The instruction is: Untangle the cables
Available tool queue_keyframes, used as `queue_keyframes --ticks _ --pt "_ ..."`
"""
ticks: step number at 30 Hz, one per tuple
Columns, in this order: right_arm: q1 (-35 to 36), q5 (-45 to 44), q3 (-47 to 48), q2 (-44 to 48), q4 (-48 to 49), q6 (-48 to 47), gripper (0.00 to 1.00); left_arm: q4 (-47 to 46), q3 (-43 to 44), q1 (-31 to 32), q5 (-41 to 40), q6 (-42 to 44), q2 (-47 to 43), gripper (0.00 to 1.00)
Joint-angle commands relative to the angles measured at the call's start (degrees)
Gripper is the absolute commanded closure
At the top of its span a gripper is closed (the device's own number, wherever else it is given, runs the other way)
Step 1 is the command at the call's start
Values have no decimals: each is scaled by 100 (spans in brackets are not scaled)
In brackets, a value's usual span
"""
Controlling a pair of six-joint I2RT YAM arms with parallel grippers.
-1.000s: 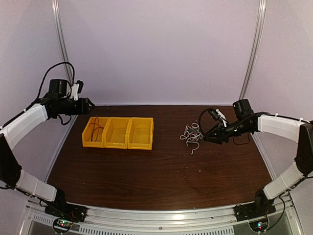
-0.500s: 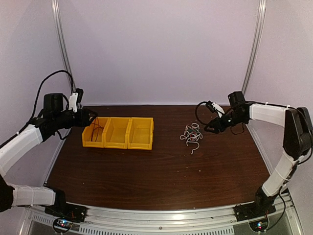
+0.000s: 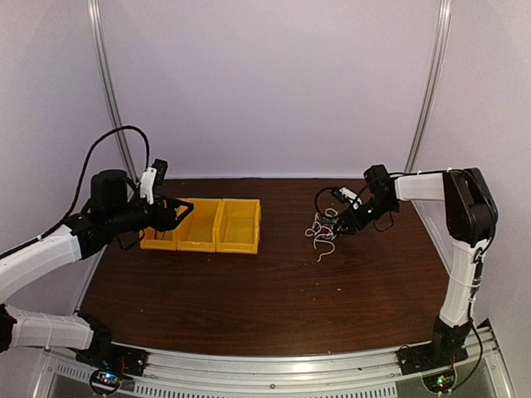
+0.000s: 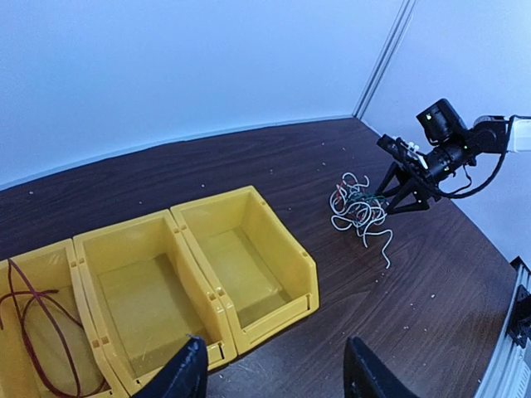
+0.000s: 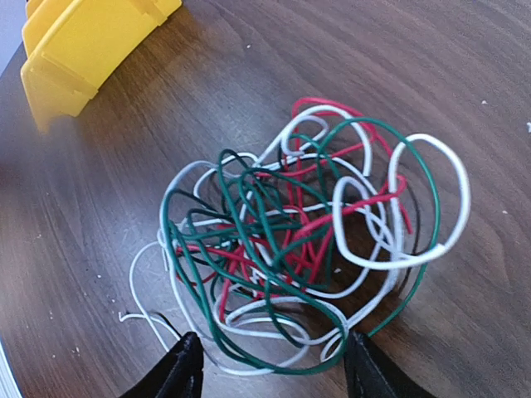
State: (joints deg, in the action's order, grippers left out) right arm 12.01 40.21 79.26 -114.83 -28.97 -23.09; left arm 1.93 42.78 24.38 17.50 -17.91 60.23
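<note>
**Cables.** The cables [image 3: 325, 230] lie in one tangle on the desk [image 3: 274, 307]. The tangle is right of centre, nearer the far edge than the near edge, and well apart from the bins [image 3: 202, 225].

**Bins.** Three yellow bins stand in a touching row on the far left part of the desk, parallel to the far edge.

**Right hand.** The right hand [image 3: 338, 224] sits low at the right side of the tangle. Its fingers stand apart and clamp nothing. In the right wrist view the fingertips [image 5: 184, 369] flank the near rim of the tangle, and the lowest green and white loops lie between them. Whether a tip touches a strand cannot be told.

**Left hand.** The left hand [image 3: 176, 214] hovers over the left end of the bin row. Its fingers are spread, with nothing between them.

**Differences between views.**
- The top view shows the tangle only as a pale scribble.
- The right wrist view resolves white, red, dark green and black strands. It also shows a large white loop at one side and a loose white end trailing onto the desk.
- The left wrist view looks into the bins and shows a red wire [image 4: 33, 332] coiled in the leftmost one.
- The left wrist view also shows the right hand from the front, its fingers splayed in an inverted V at the tangle's right edge.
</note>
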Motion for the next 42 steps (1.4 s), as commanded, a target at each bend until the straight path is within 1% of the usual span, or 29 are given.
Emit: queue_keyframes --ticks 1,5,6,8,12,14,17,19,22,24,26,29,33,35,39,42 --pt "371 -70 92 -84 -7 -279 50 -642 -105 152 -130 -163 116 44" --pt "661 -117 -313 296 -26 -548 81 -783 -86 331 -129 -212 349 46" --pt "731 -107 -461 447 -26 -618 87 -835 -93 391 -147 -219 410 47" --pt "881 -31 -741 786 -62 -715 92 -968 -130 506 -156 -241 565 48" --pt "1178 234 -1173 1346 -213 -698 93 -1248 -167 870 -215 -275 1027 51" --pt "1263 448 -1318 1526 -196 -568 93 -1518 -201 1209 -258 -295 1298 52" --pt "1277 661 -1364 1584 -118 -336 93 -2127 -280 1827 -108 -325 1780 55" --pt "1283 732 -1337 1536 -136 -296 93 -2432 -183 2278 -158 -359 2193 54" --pt "1289 786 -1365 1454 -84 -280 92 -2700 199 2726 -339 -695 2971 49" --pt "1295 855 -1391 1412 -42 -231 92 -2805 495 2837 -436 -1012 3569 48" --pt "1296 962 -1404 1387 -4 -178 92 -3084 673 2907 -448 -1298 3983 48" --pt "1295 1025 -1451 1409 45 -116 92 -3587 854 3019 -377 -1622 4485 50" --pt "1295 1044 -1513 1449 89 -91 92 -3937 1227 3105 -330 -2065 5049 51" --pt "1295 1063 -1532 1463 121 -76 91 -3893 1403 3112 -435 -2426 5268 50" --pt "1295 1118 -1576 1504 180 -29 91 -3675 1680 3142 -601 -2838 5550 51" --pt "1295 1180 -1597 1517 191 -18 91 -3518 1886 3151 -636 -3036 5777 59"
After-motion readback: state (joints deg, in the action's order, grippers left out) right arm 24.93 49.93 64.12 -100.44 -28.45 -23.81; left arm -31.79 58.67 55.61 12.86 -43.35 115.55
